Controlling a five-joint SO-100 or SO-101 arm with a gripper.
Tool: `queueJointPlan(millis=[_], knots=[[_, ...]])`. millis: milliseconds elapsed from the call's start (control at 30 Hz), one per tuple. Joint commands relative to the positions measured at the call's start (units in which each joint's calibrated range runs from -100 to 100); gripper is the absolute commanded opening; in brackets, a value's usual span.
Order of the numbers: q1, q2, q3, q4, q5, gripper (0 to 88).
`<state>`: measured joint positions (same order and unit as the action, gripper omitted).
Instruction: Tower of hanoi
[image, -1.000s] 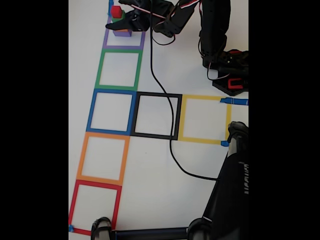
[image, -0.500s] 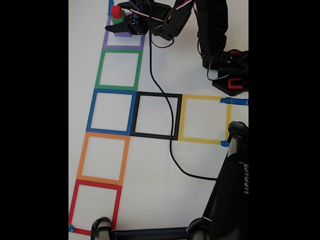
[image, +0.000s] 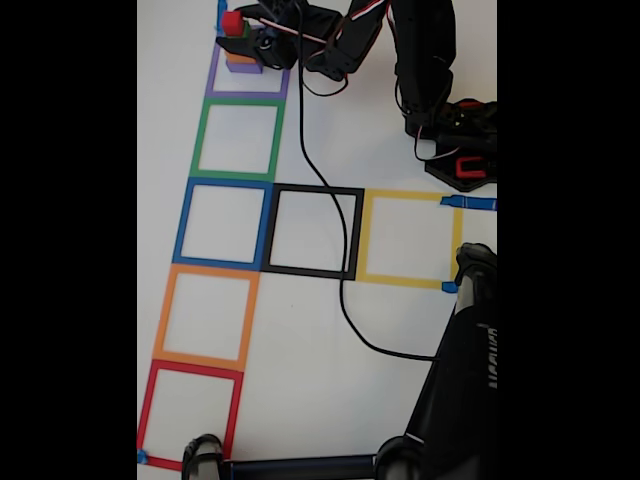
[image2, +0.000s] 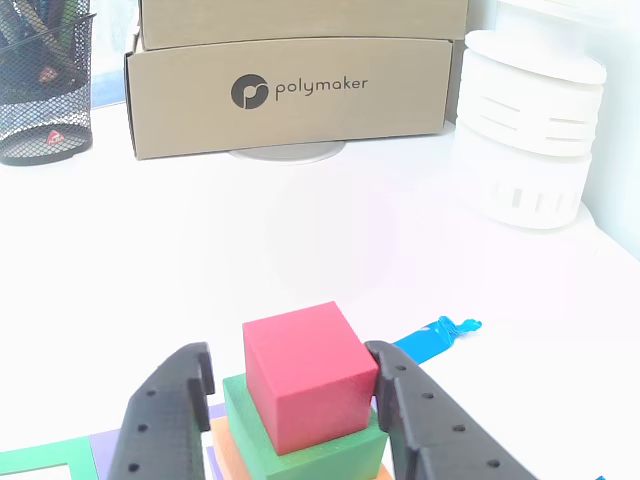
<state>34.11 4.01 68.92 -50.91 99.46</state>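
Red cube (image2: 308, 375) between open fingers (image2: 168, 410).

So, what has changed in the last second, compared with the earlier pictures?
In the fixed view the gripper has moved closer in on the stack, toward the top left, and its jaws now stand on either side of the red cube. One jaw sits right at the cube, the other still apart, so nothing is gripped yet. The stack, red on green cube on the rest, stayed in the purple square.
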Motion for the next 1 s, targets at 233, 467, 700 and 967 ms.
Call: queueJointPlan(millis=[233, 467, 700, 967], knots=[[-0.94, -0.66, -0.74, -0.91, 0.54, 9.0], [-1.71, -1.14, -0.02, -0.91, 0.54, 6.7], [-1.9, -2.92, 0.89, 0.7, 0.54, 5.7], [-3.05, -9.7, 0.8, 7.91, 0.54, 5.4]])
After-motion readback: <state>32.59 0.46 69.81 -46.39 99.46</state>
